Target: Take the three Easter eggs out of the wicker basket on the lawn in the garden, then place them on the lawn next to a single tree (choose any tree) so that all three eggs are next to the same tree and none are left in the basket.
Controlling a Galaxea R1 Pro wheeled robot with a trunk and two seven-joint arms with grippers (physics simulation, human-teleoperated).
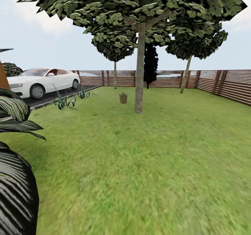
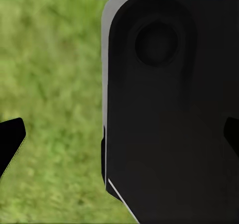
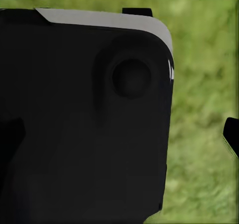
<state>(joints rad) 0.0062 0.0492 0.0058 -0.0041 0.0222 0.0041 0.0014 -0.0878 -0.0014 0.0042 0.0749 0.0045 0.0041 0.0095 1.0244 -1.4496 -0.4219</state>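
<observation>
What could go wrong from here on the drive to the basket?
1. The wicker basket is far off and small on the lawn; the eggs inside can't be seen, so the count is unconfirmed.
2. It stands close to the tree trunk; the base or an arm might clip the trunk on approach.
3. Dark foliage crowds the head view's left edge, possibly brushing the robot.

The lawn (image 1: 146, 165) is a mottled green with paler yellowish patches, and on it the wicker basket (image 1: 123, 98) shows brown, just beside the pale grey-brown trunk of the tree (image 1: 139, 68), whose leaf clusters are dark green flecked with lighter green. The car (image 1: 43, 81) is white with dark tyres, the slatted fence (image 1: 223, 85) is reddish brown in horizontal stripes, and the sky is pale blue-grey. In both wrist views the fingers (image 2: 11, 142) are black, and between them sits a black panel (image 2: 172, 109) edged in light grey against blurred green grass.
</observation>
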